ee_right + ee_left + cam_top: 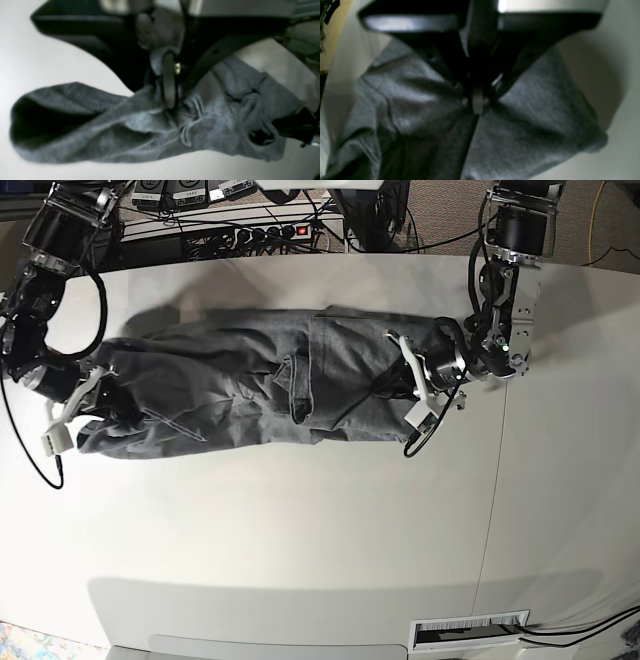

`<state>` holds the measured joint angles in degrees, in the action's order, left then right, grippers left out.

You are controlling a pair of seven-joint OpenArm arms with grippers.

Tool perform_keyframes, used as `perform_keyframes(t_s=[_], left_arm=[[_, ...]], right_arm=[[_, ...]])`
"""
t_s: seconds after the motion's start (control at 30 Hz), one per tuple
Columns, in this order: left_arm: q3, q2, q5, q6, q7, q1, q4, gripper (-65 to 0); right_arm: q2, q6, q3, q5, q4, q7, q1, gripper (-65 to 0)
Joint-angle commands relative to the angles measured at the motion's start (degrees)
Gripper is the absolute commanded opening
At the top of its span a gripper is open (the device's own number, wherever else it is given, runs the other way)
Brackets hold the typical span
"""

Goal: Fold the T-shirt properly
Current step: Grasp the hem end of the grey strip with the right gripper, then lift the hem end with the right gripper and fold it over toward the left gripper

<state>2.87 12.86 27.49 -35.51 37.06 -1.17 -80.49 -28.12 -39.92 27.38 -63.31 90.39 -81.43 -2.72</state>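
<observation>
**Both ends pinned, shirt stretched long**

Across the white table (300,530) the T-shirt (260,395) lies bunched into one long band, its long axis running straight from arm to arm. Left gripper (477,102) is pressed together on cloth at one end; right gripper (170,100) pinches a wad at the other. Each arm sits right at its own end. Sleeves and collar are lost in the rumples, and both wrist views are blurred.

Dim, blurred wrist views (base sharp)
</observation>
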Motion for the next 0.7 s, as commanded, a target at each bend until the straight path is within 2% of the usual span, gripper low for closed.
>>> perform_keyframes(t_s=[0.0, 0.1, 0.23, 0.37, 0.5, 0.67], left_arm=[[0.37, 0.31, -3.56, 0.5, 5.57, 0.52, 0.42, -65.0], [0.37, -0.11, -2.62, 0.52, 5.62, 0.52, 0.42, -65.0], [0.37, -2.93, -4.2, 0.52, 6.97, 0.52, 0.42, -65.0], [0.37, -5.92, -6.97, 0.52, 7.06, 0.5, 0.42, -65.0], [0.37, -6.88, -7.15, 0.55, 7.06, 0.5, 0.42, -65.0], [0.37, -7.41, -11.37, 1.36, 6.54, 0.52, 0.42, -65.0]], right_arm=[[-2.01, -0.08, 0.66, -2.27, 1.11, 1.43, -1.05, -65.0], [-2.51, -0.08, 0.66, -5.18, 1.11, 1.43, -0.92, -65.0], [-1.64, -0.08, 0.66, -8.22, 1.11, 1.43, -0.94, -65.0], [0.96, -0.08, 0.66, -12.13, 1.11, 1.43, -0.94, -65.0], [4.26, -0.08, 0.66, -14.95, 1.11, 1.43, -0.94, -65.0], [8.02, -0.08, 0.39, -17.68, 1.11, 1.43, -0.94, -65.0]])
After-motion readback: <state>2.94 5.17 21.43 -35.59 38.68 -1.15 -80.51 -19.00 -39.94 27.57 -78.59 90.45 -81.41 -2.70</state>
